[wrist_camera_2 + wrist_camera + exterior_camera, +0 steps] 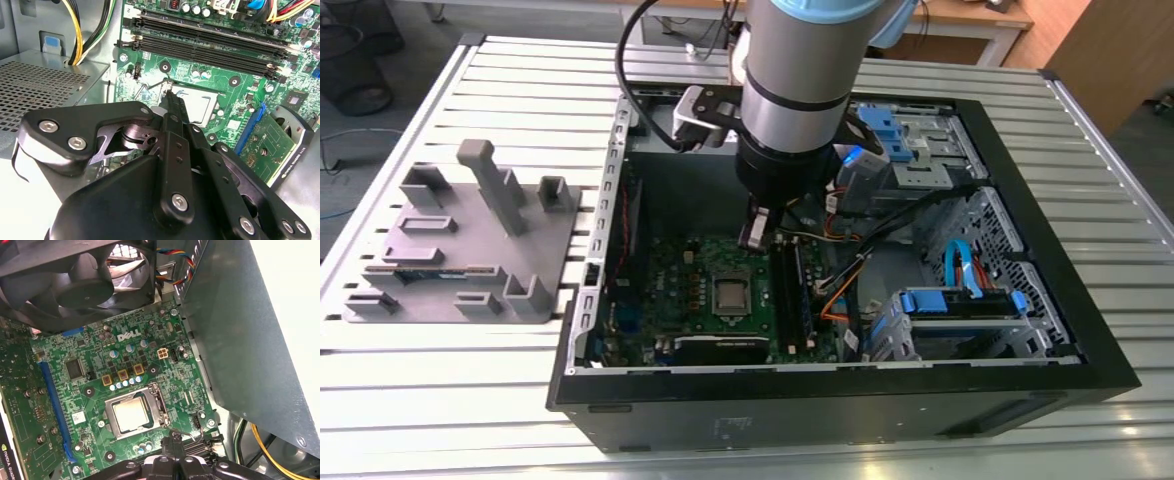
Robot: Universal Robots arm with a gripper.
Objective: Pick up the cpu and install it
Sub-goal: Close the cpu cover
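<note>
Exterior view first: the slatted tabletop carries an open computer case, with a grey fixture lying at its nine o'clock side. Inside the case the arm hangs over the green motherboard, its hand just above the board with fingers pressed together and nothing between them. The cpu sits flat in its socket in the first wrist view (the metal frame surrounds it), and the closed fingertips hover just beside the socket's edge in the second wrist view. My worry: if the chip rests slightly askew, any downward push could bend socket pins; the nearby lever wire could also snag the fingers.
</note>
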